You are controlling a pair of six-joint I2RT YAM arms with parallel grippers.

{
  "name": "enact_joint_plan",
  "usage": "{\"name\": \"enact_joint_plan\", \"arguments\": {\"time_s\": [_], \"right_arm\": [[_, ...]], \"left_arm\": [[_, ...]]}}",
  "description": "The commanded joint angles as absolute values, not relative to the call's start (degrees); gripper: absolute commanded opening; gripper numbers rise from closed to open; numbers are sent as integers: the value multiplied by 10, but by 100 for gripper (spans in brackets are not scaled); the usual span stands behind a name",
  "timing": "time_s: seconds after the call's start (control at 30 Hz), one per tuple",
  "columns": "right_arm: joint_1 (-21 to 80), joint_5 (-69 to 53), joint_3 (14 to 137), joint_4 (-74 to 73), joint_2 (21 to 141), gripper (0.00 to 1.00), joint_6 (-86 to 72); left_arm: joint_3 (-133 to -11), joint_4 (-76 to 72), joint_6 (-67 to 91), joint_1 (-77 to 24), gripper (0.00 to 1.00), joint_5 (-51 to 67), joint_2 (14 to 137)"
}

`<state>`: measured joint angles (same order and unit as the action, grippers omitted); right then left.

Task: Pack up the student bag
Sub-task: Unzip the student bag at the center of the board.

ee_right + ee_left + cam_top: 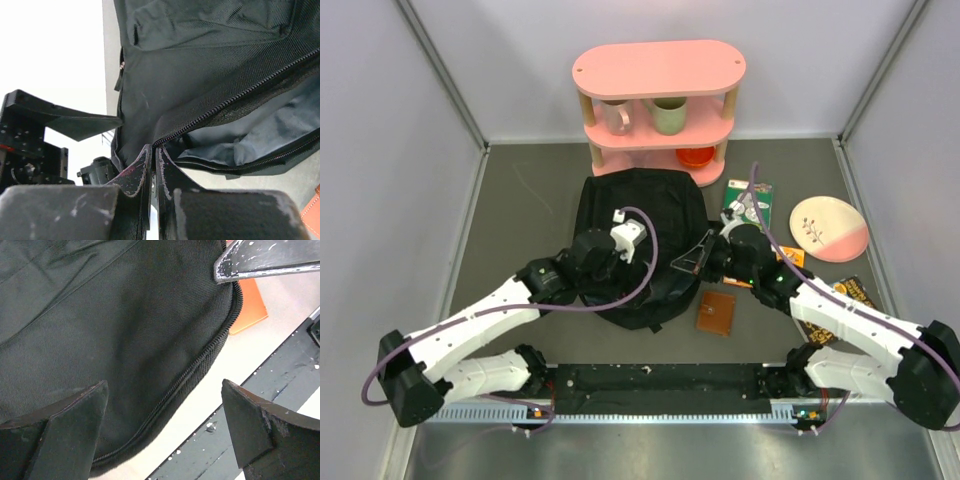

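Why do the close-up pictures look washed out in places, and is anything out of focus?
Right wrist view: the upper left is blown out white, the right gripper is soft, the student bag crisp. Left wrist view: the table glares pale, the left gripper blurs. Top view: even light, sharp.

Unzipped student bag (200, 75) mouth gapes, seemingly passable.

— What's on the pink shelf (658, 68)?
— A pale mug (616, 116), a green mug (669, 115), and an orange bowl (696, 157) below.
— And the tabletop (530, 200)?
— A brown wallet (716, 312), a pink-and-cream plate (828, 229) at right, a green packet (748, 203) nearby.
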<state>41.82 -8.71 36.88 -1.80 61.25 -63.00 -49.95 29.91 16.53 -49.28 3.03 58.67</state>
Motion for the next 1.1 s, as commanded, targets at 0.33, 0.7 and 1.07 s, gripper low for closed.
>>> {"name": "enact_joint_plan", "arguments": {"time_s": [0.33,0.7,1.07], "right_arm": [[414,-109,426,-25,592,0,-582],[382,-42,411,-177,550,82,-537],[83,-122,387,-261,505,87,-439]], "left_arm": [[-533,259,178,-514,59,-50,678],[-515,411,268,-505,1,-217,715],[-532,288,298,-504,99,-75,560]]}}
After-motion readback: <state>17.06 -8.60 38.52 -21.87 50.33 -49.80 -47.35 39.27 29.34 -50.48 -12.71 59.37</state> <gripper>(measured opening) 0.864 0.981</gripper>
